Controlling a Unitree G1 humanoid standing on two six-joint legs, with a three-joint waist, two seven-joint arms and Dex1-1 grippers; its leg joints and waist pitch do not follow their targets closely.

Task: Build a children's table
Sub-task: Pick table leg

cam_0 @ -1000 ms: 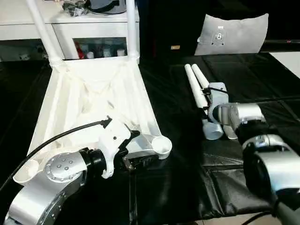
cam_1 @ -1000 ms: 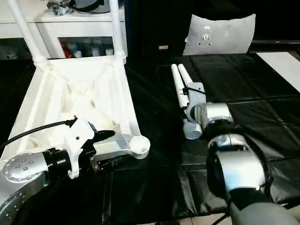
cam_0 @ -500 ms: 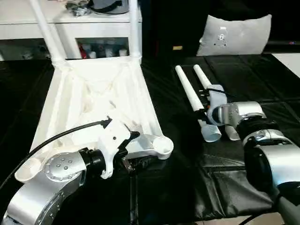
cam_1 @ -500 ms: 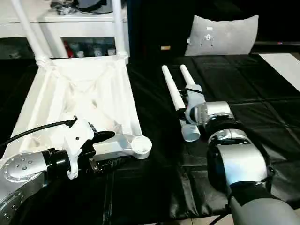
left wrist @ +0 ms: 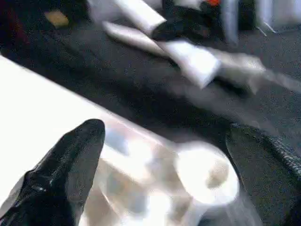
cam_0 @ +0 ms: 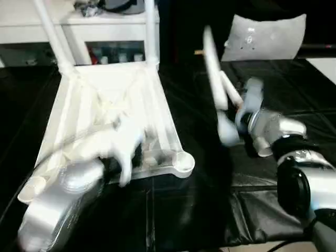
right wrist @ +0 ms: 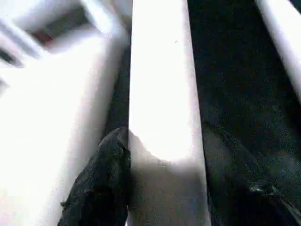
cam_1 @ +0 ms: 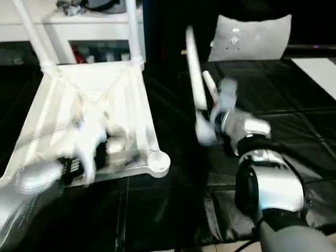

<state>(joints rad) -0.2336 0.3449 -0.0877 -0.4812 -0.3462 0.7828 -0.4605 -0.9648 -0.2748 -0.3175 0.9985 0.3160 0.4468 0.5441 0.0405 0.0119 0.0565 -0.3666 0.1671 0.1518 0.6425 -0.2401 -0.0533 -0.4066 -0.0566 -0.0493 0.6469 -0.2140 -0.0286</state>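
Clamping a smooth round white leg (right wrist: 162, 94), right gripper (right wrist: 162, 188); left gripper (left wrist: 164, 165) gapes wide.

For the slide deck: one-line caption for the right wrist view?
Right gripper clamps a white table leg between its black fingers, beside the upturned tabletop.

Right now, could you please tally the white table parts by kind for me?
Table top: 1
Fitted legs, standing in the far corners: 2
Held leg, in the right gripper: 1
Loose leg, lying on the black cloth: 1
Total: 5 parts
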